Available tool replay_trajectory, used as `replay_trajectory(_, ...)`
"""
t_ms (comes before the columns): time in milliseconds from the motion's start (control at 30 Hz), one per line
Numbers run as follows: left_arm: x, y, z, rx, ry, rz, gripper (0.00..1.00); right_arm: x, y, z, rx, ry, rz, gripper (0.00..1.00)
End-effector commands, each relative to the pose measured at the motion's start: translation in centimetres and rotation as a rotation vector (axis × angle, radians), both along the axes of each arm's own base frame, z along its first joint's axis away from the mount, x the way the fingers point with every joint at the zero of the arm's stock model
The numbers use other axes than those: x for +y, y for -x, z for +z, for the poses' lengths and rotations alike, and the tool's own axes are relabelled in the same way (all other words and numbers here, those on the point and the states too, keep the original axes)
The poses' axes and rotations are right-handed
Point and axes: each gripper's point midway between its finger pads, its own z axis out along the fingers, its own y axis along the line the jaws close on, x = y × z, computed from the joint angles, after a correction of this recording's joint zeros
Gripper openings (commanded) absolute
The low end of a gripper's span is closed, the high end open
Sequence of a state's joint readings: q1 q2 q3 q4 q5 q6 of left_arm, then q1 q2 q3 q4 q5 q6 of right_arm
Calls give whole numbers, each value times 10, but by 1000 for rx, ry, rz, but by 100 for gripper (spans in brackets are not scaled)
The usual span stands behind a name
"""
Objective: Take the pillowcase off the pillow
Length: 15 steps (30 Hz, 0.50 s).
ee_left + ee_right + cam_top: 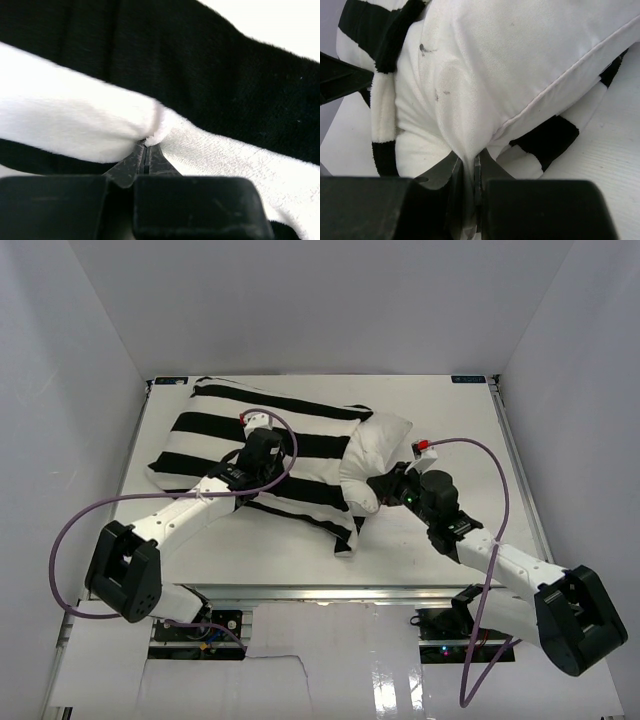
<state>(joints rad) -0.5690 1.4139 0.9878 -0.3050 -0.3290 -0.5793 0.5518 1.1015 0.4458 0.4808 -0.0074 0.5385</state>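
The black-and-white striped pillowcase (240, 440) lies across the table with the off-white pillow (375, 445) sticking out of its right end. My left gripper (262, 445) is on top of the case near its middle, shut on a pinch of the white stripe fabric (155, 131). My right gripper (382, 487) is at the pillow's exposed near corner, shut on a fold of the pillow (485, 75) fabric. The pillowcase (385, 45) edge shows bunched at the left and under the pillow in the right wrist view.
The white table (440, 530) is walled by grey panels on the left, back and right. A metal rail (330, 592) runs along the near edge. Purple cables (480, 540) loop over both arms.
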Motion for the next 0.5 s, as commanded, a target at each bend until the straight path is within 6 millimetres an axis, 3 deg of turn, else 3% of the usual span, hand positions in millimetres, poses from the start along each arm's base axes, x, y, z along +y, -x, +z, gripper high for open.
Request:
replay_trajectory(0, 34, -7, 15, -66, -48, 124, 0, -29, -14, 23, -87, -1, -107, 8)
replay_trajectory(267, 61, -10, 49, -139, -43, 196, 0, -78, -22, 24, -65, -3, -237, 8)
replay_trajectory(467, 76, -12, 46, -131, -44, 236, 0, -118, -22, 49, -99, -18, -328, 8)
